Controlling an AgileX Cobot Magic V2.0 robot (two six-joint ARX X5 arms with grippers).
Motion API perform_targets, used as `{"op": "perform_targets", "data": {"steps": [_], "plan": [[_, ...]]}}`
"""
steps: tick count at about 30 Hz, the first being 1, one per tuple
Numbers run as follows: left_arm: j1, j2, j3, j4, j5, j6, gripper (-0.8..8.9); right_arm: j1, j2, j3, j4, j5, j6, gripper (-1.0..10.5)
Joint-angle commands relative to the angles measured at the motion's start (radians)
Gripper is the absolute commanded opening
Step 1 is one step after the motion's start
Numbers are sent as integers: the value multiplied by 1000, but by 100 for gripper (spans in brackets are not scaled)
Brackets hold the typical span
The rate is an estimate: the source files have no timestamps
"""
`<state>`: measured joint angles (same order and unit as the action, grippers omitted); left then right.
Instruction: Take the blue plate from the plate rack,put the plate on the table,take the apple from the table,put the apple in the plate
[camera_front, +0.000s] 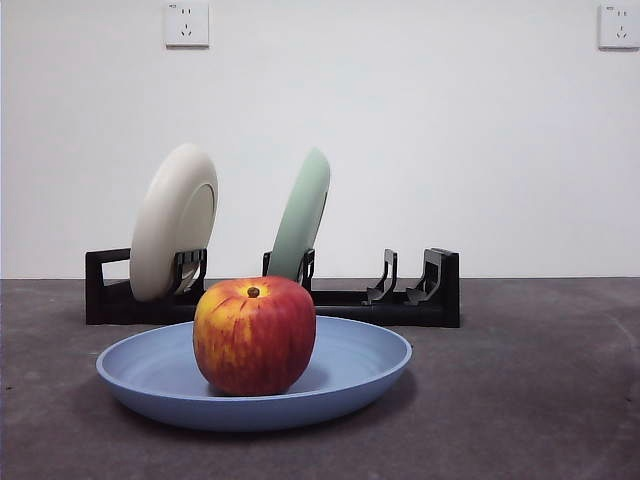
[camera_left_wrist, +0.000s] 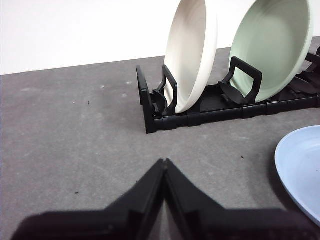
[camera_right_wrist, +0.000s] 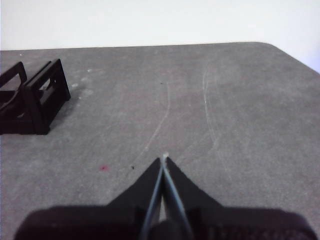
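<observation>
apple (camera_front: 254, 336): I see it sitting upright in the blue plate, stem dimple on top, a bit left of the plate's middle from the front camera. Nothing is touching it but the plate.

blue plate (camera_front: 365, 372): flat on the table, in front of the rack and clear of it. On my left wrist cam only one curved edge of it (camera_left_wrist: 300, 172) pokes into frame, with bare table between that rim and the left gripper.

plate rack (camera_front: 440, 290): long black thing running across the back. Its left half carries the cream-white plate (camera_front: 172, 222) and the pale green plate (camera_front: 302, 215), both leaning on edge in their own slots and not touching each other. The holders at the right end have nothing in them.

table (camera_front: 530, 400): lots of open grey surface to the right of the plate. My right wrist cam shows the far edge curving round into a corner (camera_right_wrist: 270, 46), with only the rack's end block (camera_right_wrist: 47, 95) off to one side.

left gripper (camera_left_wrist: 164, 162): jaws pressed tip to tip, holding nothing, hanging over bare table near the rack's cream-plate end.

right gripper (camera_right_wrist: 165, 159): jaws closed together too, nothing between them, over scratched open table well apart from the rack.

front cam: neither arm shows in it.
</observation>
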<state>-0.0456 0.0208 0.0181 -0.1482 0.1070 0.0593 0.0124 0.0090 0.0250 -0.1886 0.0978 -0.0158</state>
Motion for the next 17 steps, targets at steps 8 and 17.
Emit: {"op": "perform_targets", "data": {"steps": [8,17], "plan": [[4,9,-10,6,-2,-4,-3,0,-2,-11,7,-19,-3,1],[4,11,-10,6,-2,-4,-3,0,0,-10,3,-19,-3,1]]}}
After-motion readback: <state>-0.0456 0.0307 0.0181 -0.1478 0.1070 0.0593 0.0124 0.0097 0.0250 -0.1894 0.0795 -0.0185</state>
